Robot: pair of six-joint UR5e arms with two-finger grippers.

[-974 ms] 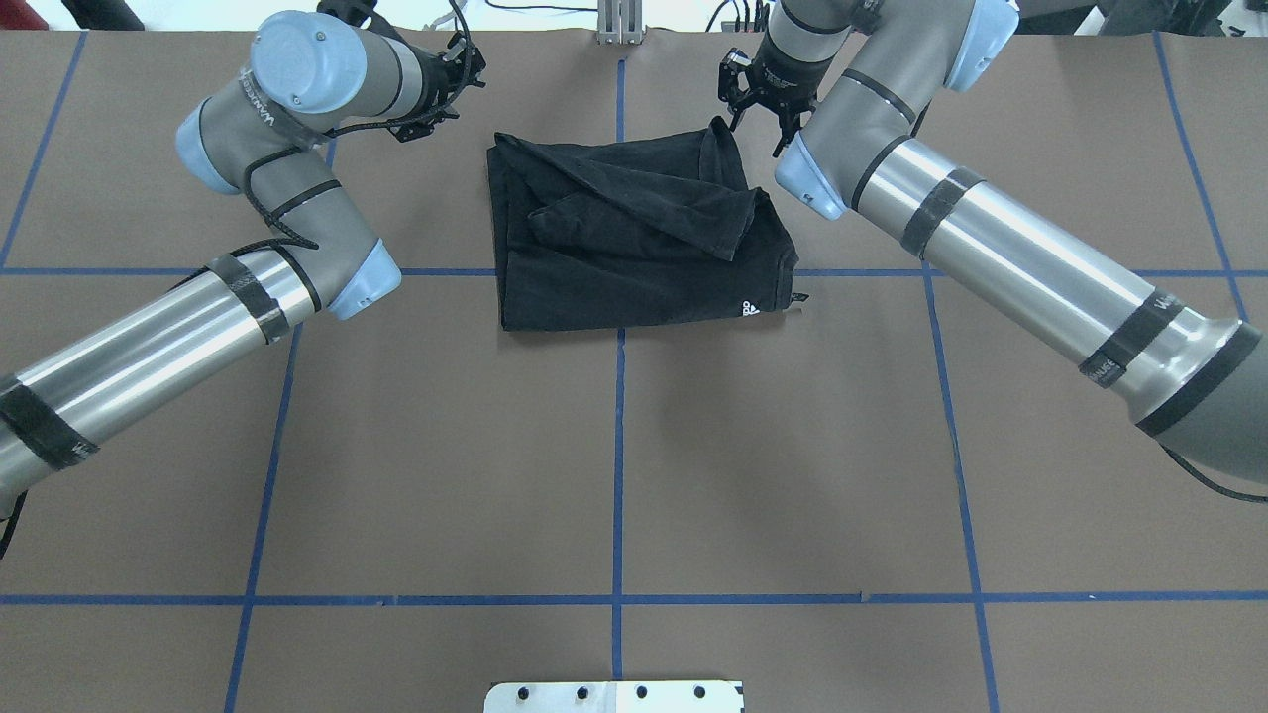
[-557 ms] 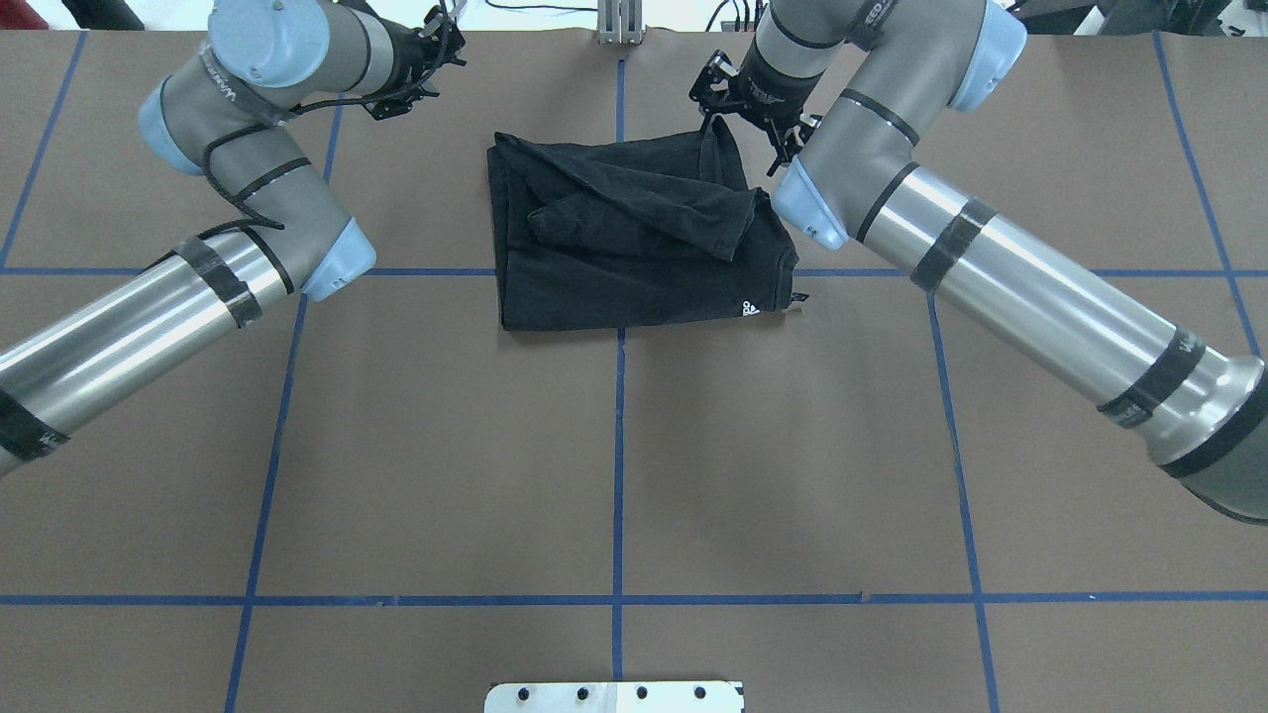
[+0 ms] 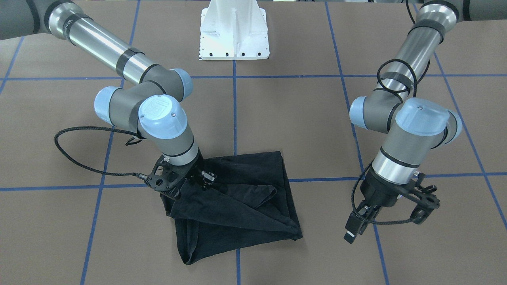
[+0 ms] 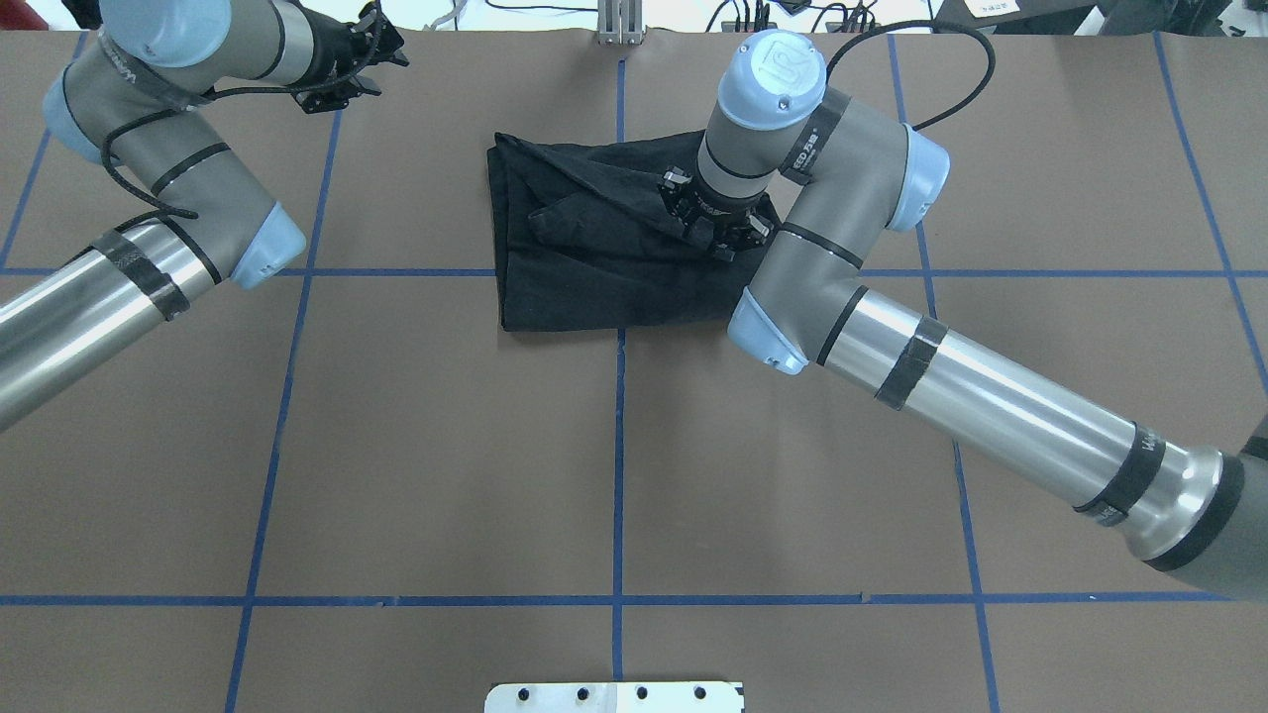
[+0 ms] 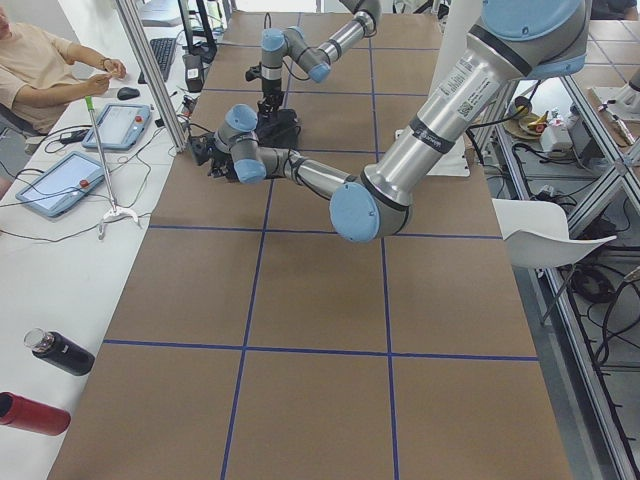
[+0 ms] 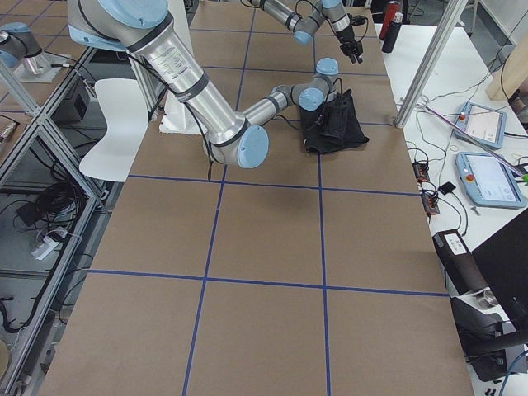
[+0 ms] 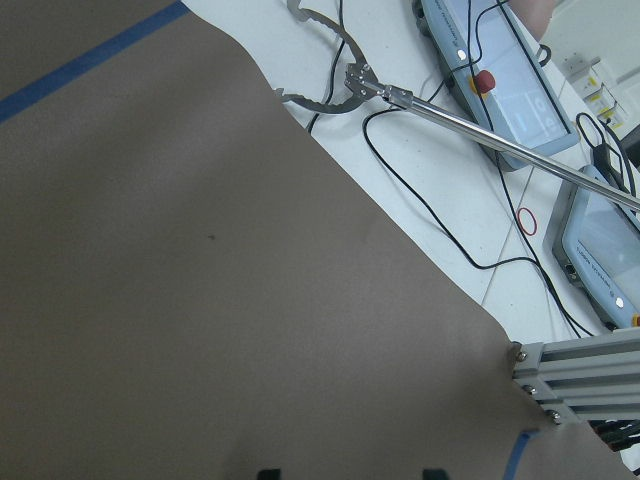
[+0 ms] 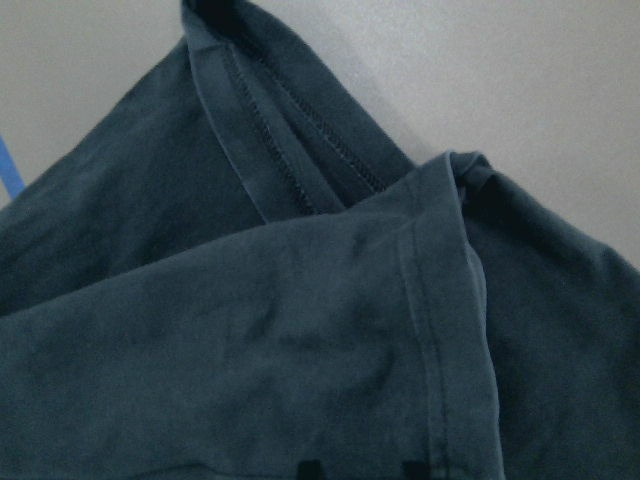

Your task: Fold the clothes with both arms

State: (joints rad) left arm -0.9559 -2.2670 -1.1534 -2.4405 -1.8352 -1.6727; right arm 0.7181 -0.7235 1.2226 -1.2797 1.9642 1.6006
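Observation:
The black T-shirt (image 4: 584, 287) lies folded in a rough square at the far middle of the table, with a diagonal flap on top (image 3: 245, 186). No print shows on it. My right gripper (image 4: 713, 233) points down onto the flap near the shirt's right edge (image 3: 196, 178). In the right wrist view its two tips (image 8: 362, 470) stand apart just above the hemmed cloth (image 8: 300, 330), with nothing held. My left gripper (image 4: 381, 50) hangs over bare table far left of the shirt, near the far edge (image 3: 350, 233). Its tips (image 7: 348, 472) stand apart and empty.
Blue tape lines (image 4: 618, 446) divide the brown table. The white pedestal base (image 3: 233, 35) stands at the robot's side. Past the far edge are an aluminium post (image 4: 619, 25), cables, tablets (image 7: 500, 80) and a seated operator (image 5: 40, 70). My right forearm (image 4: 991, 416) crosses the table.
My right gripper moved from the shirt's far right corner toward the near side, down onto the flap. My left arm drew back further left and toward the far edge.

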